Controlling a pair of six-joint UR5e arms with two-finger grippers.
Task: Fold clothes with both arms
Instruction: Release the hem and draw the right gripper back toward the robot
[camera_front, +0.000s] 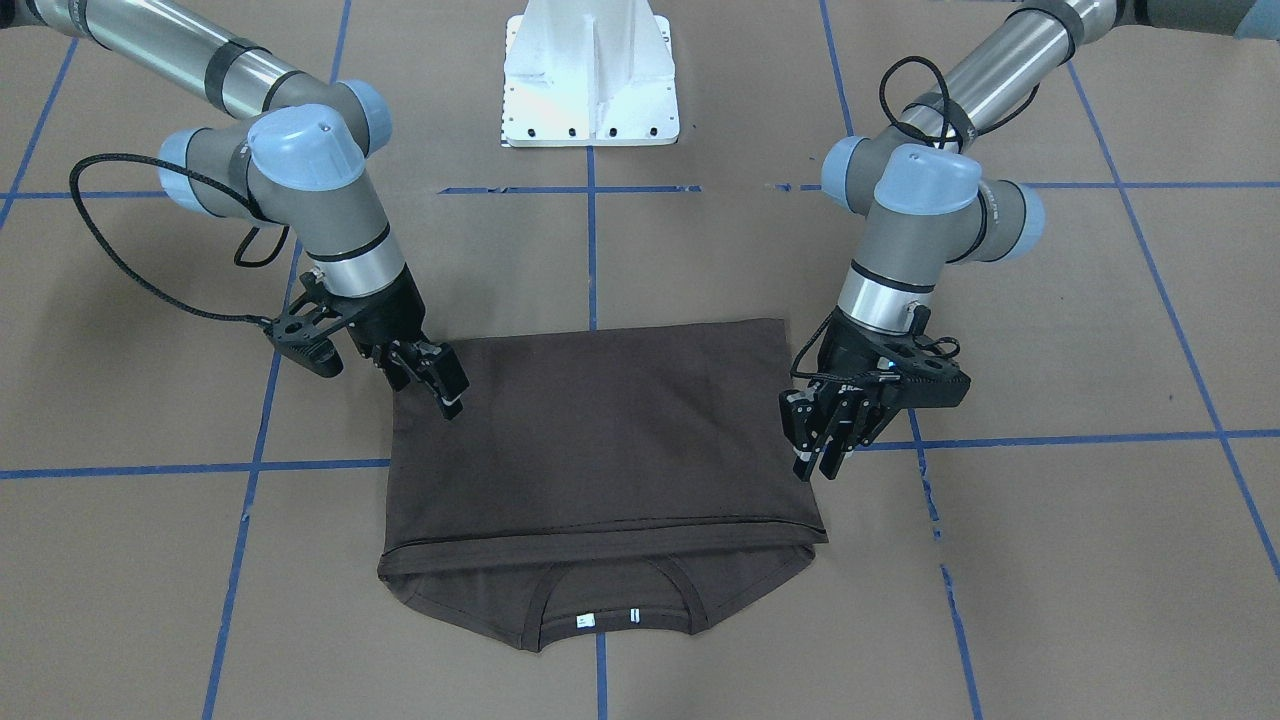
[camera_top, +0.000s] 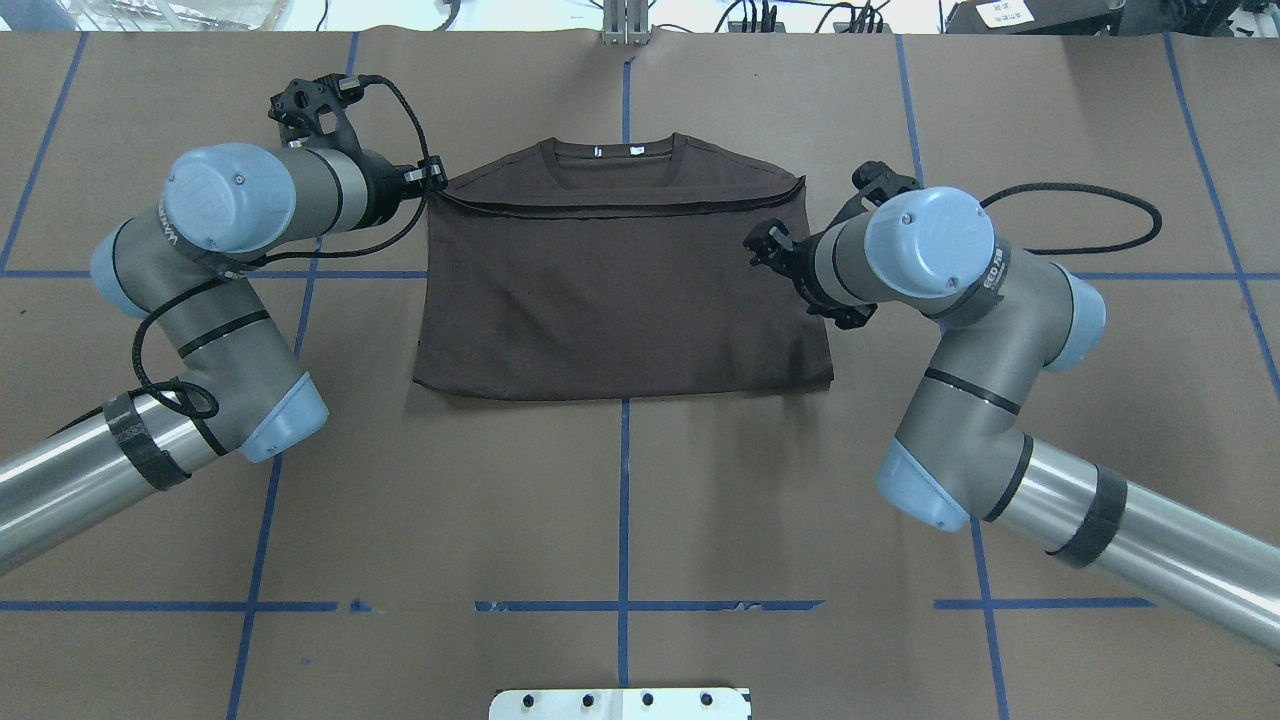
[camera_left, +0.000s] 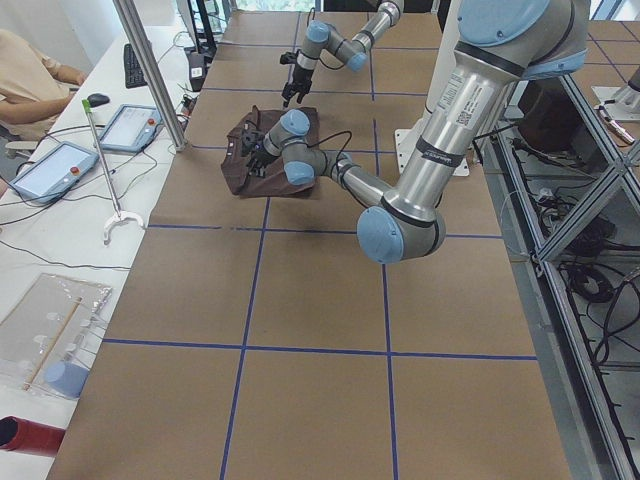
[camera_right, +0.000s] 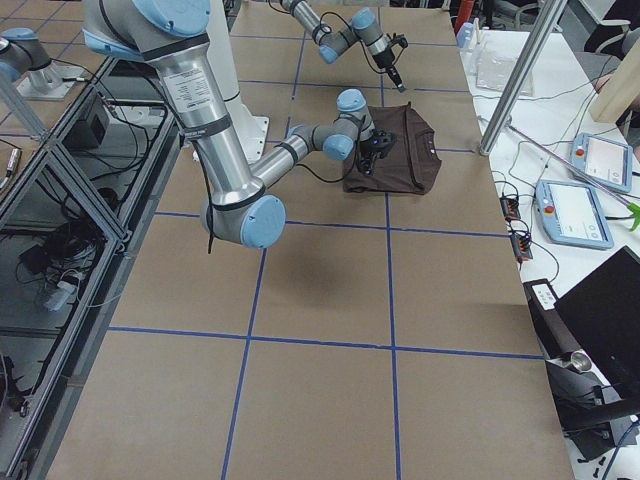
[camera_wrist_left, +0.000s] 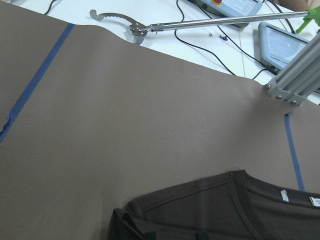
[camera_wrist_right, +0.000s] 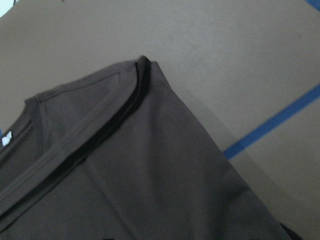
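Shirt: the dark brown T-shirt (camera_front: 600, 430) lies flat mid-tabletop (camera_front: 1050, 560), folded once. Its hem (camera_front: 600, 524) sits just short of the collar (camera_front: 610, 600), which points away from the robot.
Right tool: the right tool (camera_front: 430, 385) is at one side edge, on or just above the cloth. Its fingers are apart.
Left tool: the left tool (camera_front: 818, 445) is at the opposite edge, near the hem corner. Its fingers are partly open.
Main risk: if either tool has cloth pinched when I lift away, it will drag the top layer and undo the fold.
Second risk: if the two arms retreat unevenly, the hem line would skew.
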